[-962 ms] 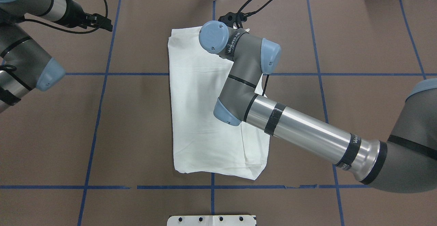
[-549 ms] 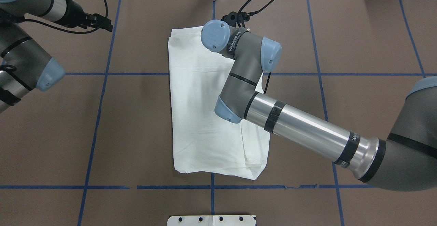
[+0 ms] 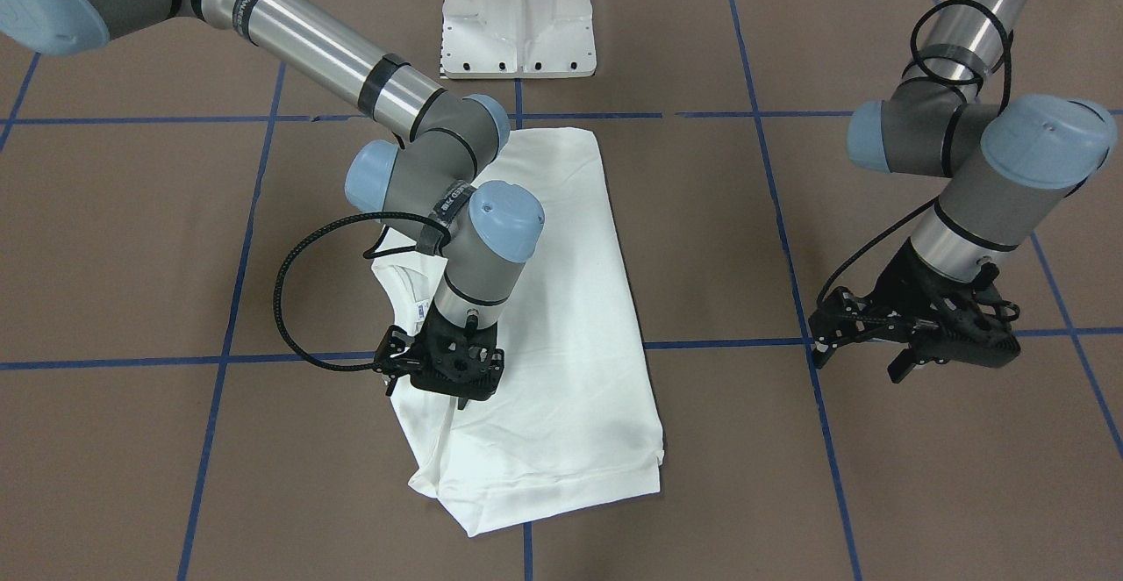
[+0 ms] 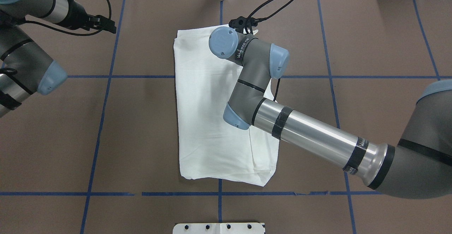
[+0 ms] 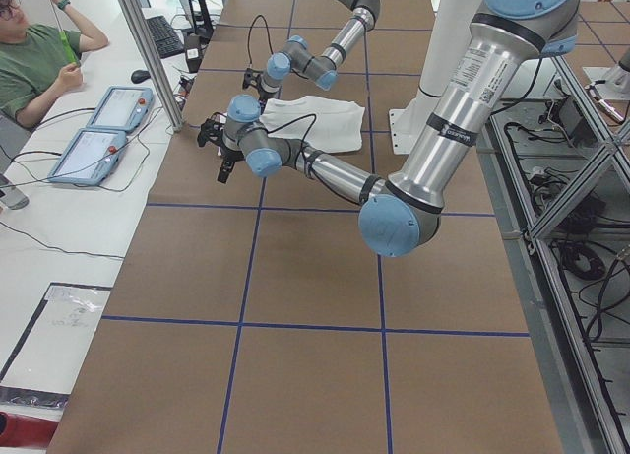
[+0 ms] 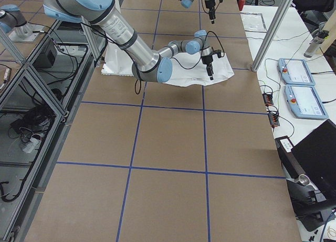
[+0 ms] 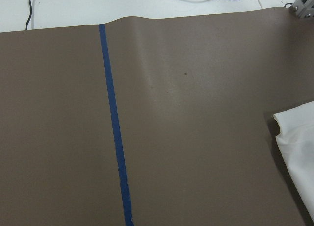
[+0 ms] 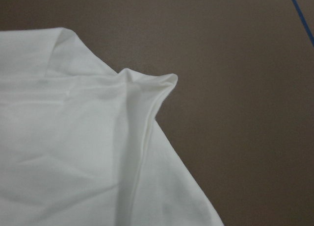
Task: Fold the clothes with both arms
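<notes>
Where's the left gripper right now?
Overhead view: the left gripper hangs at upper left over bare table, well clear to the left of the white shirt. Front-facing view: right side, above a blue tape line.

You have a plain white shirt (image 3: 561, 335) on a flat brown surface (image 3: 132, 239), which is crossed by a grid of blue tape lines (image 3: 728, 344). Both arms, right (image 3: 307, 37) and left (image 3: 974, 204), are silver and grey with light blue joint caps (image 3: 504, 217). Their fingers (image 3: 902, 363) and looping cables (image 3: 279, 300) are black, and the base (image 3: 518, 19) is white.
</notes>
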Controlling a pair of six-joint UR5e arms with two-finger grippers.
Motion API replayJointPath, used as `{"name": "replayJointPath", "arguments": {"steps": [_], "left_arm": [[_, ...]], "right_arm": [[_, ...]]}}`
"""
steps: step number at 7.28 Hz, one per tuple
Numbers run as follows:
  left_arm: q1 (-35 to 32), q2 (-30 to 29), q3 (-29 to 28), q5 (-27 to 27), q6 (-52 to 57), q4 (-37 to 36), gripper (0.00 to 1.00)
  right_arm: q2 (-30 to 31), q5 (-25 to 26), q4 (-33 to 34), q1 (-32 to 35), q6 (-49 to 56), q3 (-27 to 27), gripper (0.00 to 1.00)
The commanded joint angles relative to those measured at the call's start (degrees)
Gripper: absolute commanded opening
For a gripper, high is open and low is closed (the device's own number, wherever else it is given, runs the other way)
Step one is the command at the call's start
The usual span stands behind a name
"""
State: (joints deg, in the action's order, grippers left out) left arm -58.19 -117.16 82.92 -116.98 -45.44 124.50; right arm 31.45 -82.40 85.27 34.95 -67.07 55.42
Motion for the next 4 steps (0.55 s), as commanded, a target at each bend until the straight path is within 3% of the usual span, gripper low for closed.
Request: {"name": "replayJointPath", "arguments": {"steps": [1, 4], "left_arm": [[0.0, 0.0, 0.0, 0.0, 0.0, 0.1, 1.0], [0.0, 0.0, 0.0, 0.0, 0.0, 0.1, 1.0]], "right_arm": [[-0.7, -0.2, 1.4, 0.0, 2.5, -0.1, 1.0], [-0.5, 0.0, 4.6, 0.0, 4.6, 0.5, 1.0]]}}
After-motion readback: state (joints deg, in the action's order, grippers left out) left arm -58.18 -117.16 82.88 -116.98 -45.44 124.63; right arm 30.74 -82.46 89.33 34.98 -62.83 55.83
